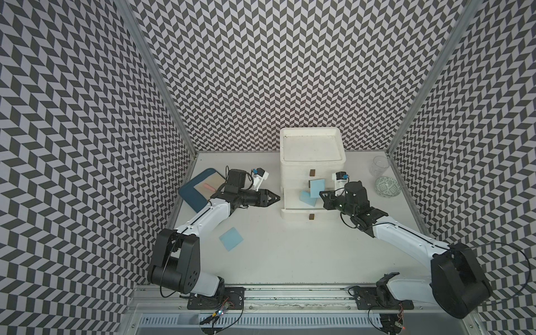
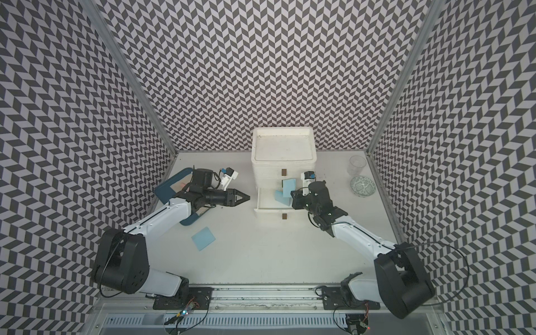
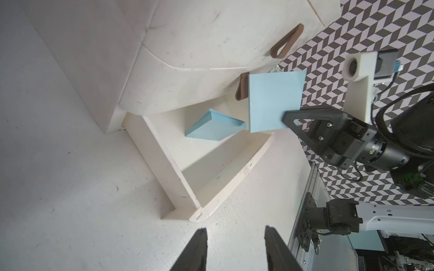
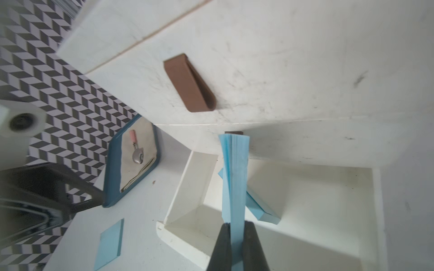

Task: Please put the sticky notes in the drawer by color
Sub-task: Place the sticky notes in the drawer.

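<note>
Over the open bottom drawer [image 1: 295, 214] of the white plastic box [image 1: 293, 174], pale blue square sticky-note pad [image 1: 316, 187] upright on edge, at 11 o'clock of the right pincer [image 4: 236, 226] clamping its corner, left pincer [image 3: 236, 232] apart

even, bright overhead light, soft shadows; wrist views blur near the lens, perhaps slightly warped at edges.

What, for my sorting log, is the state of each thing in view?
Bottom drawer: open.
Upper two drawers: closed.
Held blue sticky notes: upright above the open drawer.
Second blue sticky notes: inside the drawer, tilted.
Third blue sticky notes: flat on the table.
Left gripper: open, empty.
Right gripper: shut on the held notes.
Glass: upright.
</note>
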Robot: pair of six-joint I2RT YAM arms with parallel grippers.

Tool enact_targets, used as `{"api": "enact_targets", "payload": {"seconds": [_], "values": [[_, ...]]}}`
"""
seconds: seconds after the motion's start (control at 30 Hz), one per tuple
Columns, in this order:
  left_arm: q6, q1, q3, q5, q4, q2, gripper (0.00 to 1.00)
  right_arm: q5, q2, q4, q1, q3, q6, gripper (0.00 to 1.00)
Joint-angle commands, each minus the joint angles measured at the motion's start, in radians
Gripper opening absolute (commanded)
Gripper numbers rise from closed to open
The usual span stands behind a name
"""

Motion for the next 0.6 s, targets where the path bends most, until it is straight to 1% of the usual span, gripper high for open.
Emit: {"api": "enact_targets", "payload": {"seconds": [0.0, 0.13, 0.23, 0.47, 0.57], "values": [[0.024, -0.002, -0.013, -0.009, -0.011, -0.025, 0.44, 0.082, 0.04, 0.021, -0.004, 0.034, -0.047, 0.03], [0.021, -0.002, -0.015, 0.002, -0.004, -0.023, 0.44, 0.086, 0.09, 0.013, -0.002, 0.04, -0.058, 0.03], [0.017, -0.002, -0.018, 0.007, 0.001, -0.025, 0.44, 0.113, 0.12, -0.006, 0.01, 0.052, -0.072, 0.03], [0.013, -0.001, -0.024, 0.022, 0.01, -0.023, 0.44, 0.238, 0.186, -0.084, 0.043, 0.09, -0.114, 0.03], [0.011, -0.002, -0.025, 0.027, 0.013, -0.022, 0.44, 0.322, 0.203, -0.12, 0.041, 0.108, -0.106, 0.03]]}}
